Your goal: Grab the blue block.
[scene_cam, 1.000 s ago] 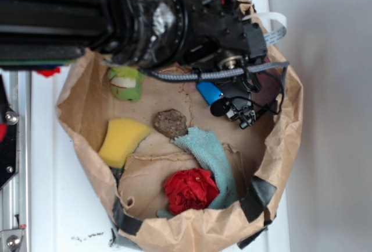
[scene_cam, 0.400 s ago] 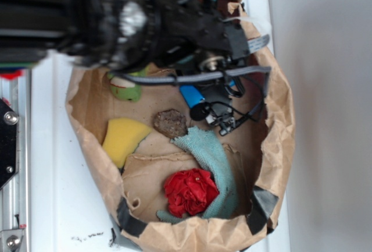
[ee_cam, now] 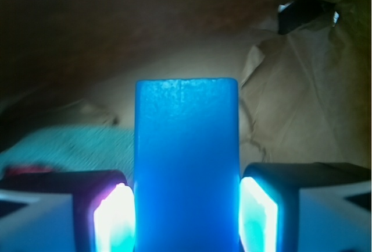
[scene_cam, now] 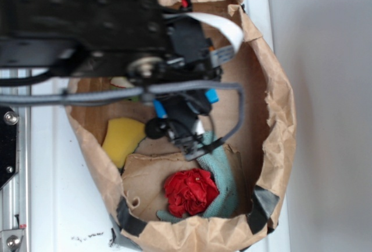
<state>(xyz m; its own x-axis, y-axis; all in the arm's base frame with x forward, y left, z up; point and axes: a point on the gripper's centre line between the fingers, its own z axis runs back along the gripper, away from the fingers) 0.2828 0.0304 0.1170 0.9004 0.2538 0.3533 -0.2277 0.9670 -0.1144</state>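
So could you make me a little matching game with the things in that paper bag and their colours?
Things:
1. block between the gripper fingers
2. sponge
3. knitted cloth
4. crumpled rag

Colours:
A. red
B. pale teal
C. bright blue
D. yellow

Pairs: 1-C, 2-D, 3-B, 4-A

From outside, my own arm (scene_cam: 87,25) is a dark blur that covers the upper half of the paper bag (scene_cam: 279,124), and of the blue block (scene_cam: 212,95) only slivers peek past my gripper (scene_cam: 186,118). The yellow sponge (scene_cam: 121,138) is partly hidden. In my wrist view the block's lower end runs off the bottom edge, and the teal cloth (ee_cam: 75,144) is smeared.
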